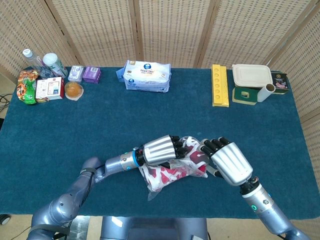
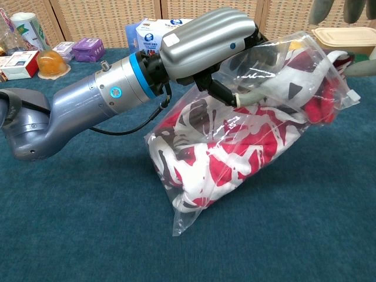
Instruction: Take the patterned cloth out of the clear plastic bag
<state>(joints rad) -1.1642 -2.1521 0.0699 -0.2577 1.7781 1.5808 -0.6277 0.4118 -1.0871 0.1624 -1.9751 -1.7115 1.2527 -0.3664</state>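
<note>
- The left hand point(image 1: 161, 149) and right hand point(image 1: 226, 161) crowded both sides of the clear plastic bag point(image 2: 247, 138), blocking side approaches.
- Bare blue table point(image 1: 75, 130) lay open between the bag and the far row.
- The wipes pack point(image 1: 147, 76), yellow tray point(image 1: 219, 85) and lidded container point(image 1: 251, 76) lined the far edge, well apart from the bag.

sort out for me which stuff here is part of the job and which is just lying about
Part of the job:
clear plastic bag
red and white patterned cloth
left hand, gripping the bag
right hand, open beside the bag

Just lying about:
blue wet-wipes pack
yellow plastic tray
white lidded box
small purple box
</note>
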